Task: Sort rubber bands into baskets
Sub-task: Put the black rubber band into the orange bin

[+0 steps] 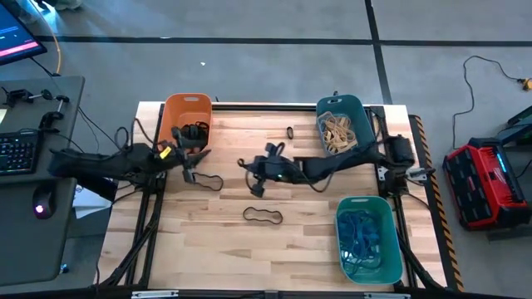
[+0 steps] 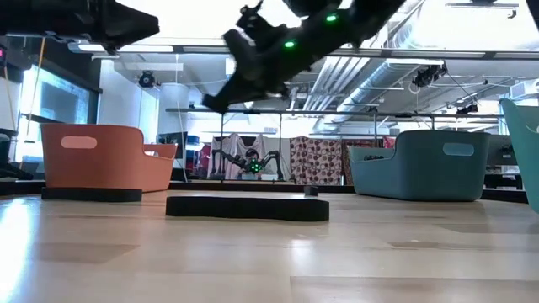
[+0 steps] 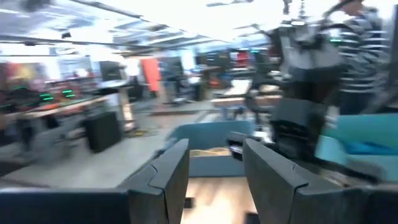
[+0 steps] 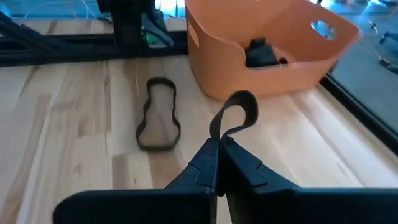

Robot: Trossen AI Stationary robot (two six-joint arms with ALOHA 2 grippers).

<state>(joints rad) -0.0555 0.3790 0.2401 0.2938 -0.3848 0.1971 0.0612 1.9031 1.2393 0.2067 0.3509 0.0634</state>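
My right gripper (image 4: 219,144) hangs shut over the middle of the table (image 1: 253,178), with a black rubber band (image 4: 235,112) curling out past its tips. Beyond it stands the orange basket (image 4: 267,56), with black bands (image 4: 261,53) inside. Another black band (image 4: 158,115) lies flat on the wood in front of that basket. My left gripper (image 3: 214,168) is open and empty beside the orange basket (image 1: 195,162). The dark teal basket (image 1: 342,124) holds tan bands; the lighter basket (image 1: 366,237) holds blue ones. My right gripper pinches one end of the black band's loop (image 4: 217,132) between its shut fingertips. The fingers slant down, coming from the table's right. The rest of the loop curls free beyond the tips, clear of the table.
Two more black bands lie loose on the wood, one near the front middle (image 1: 263,216) and a small one (image 1: 289,132) toward the far edge. A person in a striped shirt (image 3: 367,43) stands beyond the table. Black cables run beside both arms.
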